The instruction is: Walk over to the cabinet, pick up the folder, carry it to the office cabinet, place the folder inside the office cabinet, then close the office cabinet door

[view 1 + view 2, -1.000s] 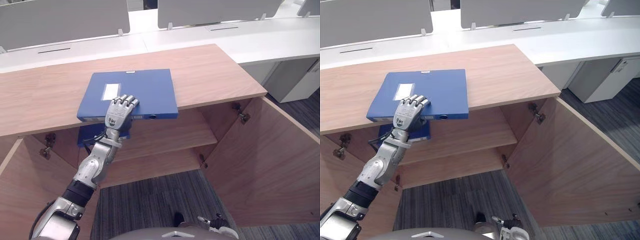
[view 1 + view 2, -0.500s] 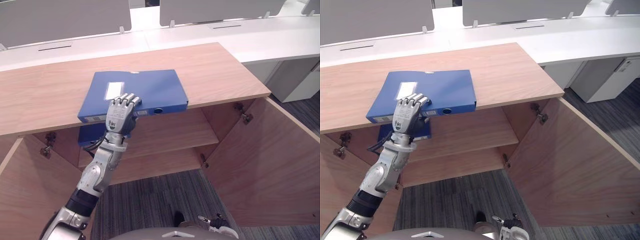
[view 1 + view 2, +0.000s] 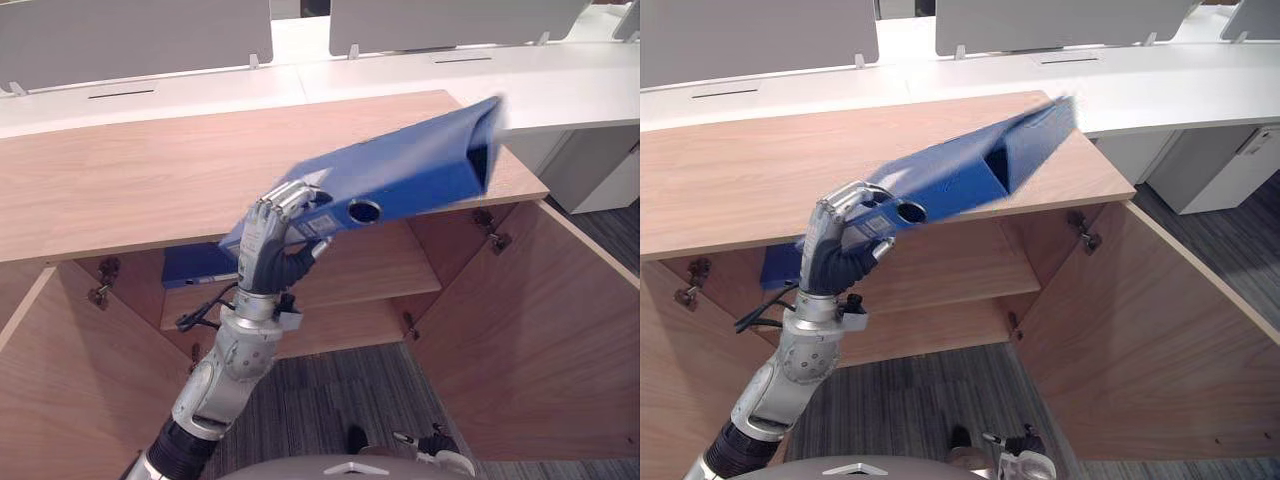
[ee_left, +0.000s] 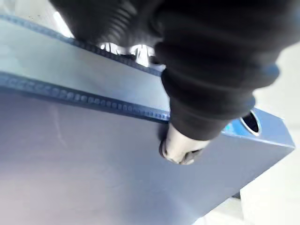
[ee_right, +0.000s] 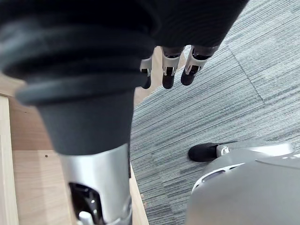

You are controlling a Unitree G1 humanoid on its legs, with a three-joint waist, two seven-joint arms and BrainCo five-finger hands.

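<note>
Blue folder (image 3: 400,175) tilted over cabinet (image 3: 130,180), left hand (image 3: 268,245) clamped round it; right hand (image 5: 168,75) relaxed.

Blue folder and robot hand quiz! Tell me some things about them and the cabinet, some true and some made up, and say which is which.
1. The left robot hand grips the blue folder. True.
2. The blue folder lies flat. False: it is tilted in the air, its far end raised above the cabinet top.
3. A second blue folder lies on the shelf below. True.
4. The cabinet doors are shut. False: they stand open.
5. The right robot hand holds a folder. False: it hangs empty over the carpet.
</note>
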